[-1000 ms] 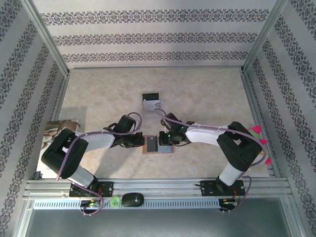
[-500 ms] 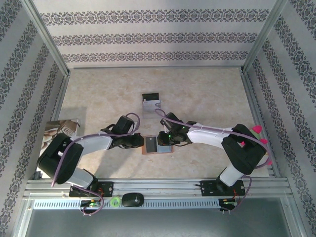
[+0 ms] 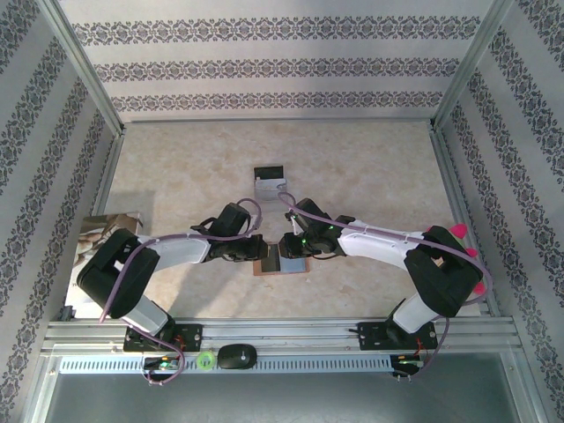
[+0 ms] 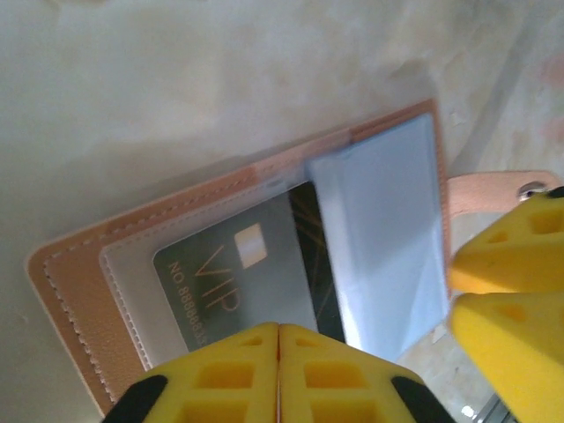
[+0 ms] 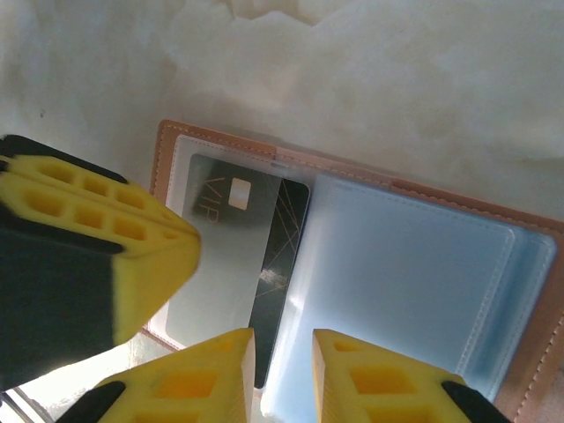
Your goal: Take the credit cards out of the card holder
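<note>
Card holder (image 4: 70, 291) open flat beneath both; left pincer (image 4: 278, 339) shut, right pincer (image 5: 284, 352) slightly parted.

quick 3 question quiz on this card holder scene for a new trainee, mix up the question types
1. True or false: the card holder is lying open, its inner face showing.
2. Which word is printed on the dark card inside it? A) VIP B) GOLD C) VISA
3. Fill in the blank: the left gripper has its fingers ____ (open or shut).

Key
1. True
2. A
3. shut
</note>
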{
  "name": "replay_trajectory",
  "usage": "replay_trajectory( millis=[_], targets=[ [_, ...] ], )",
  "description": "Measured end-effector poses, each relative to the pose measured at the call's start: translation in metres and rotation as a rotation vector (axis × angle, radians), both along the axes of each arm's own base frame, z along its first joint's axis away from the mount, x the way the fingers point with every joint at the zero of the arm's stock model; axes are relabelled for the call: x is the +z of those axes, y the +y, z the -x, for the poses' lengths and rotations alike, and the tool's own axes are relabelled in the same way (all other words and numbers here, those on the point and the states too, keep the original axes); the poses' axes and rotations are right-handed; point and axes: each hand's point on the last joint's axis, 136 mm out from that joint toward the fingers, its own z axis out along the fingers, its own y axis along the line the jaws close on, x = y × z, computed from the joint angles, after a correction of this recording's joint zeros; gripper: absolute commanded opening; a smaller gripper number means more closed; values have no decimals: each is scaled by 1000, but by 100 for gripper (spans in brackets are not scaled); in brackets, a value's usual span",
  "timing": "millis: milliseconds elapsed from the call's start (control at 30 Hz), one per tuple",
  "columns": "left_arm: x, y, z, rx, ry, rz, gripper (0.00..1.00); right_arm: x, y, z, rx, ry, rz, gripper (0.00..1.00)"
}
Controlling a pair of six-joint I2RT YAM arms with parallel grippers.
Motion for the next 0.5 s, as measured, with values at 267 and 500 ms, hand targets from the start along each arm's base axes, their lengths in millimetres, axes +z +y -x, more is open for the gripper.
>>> replay_trajectory(
  millis=[267, 500],
  targets=[
    [-3, 6, 5, 9, 5, -15, 3, 2, 8, 4, 33, 16, -40, 29],
    [0, 8, 3, 17, -9, -22, 0, -1, 12, 5, 45, 28, -51, 30]
  ],
)
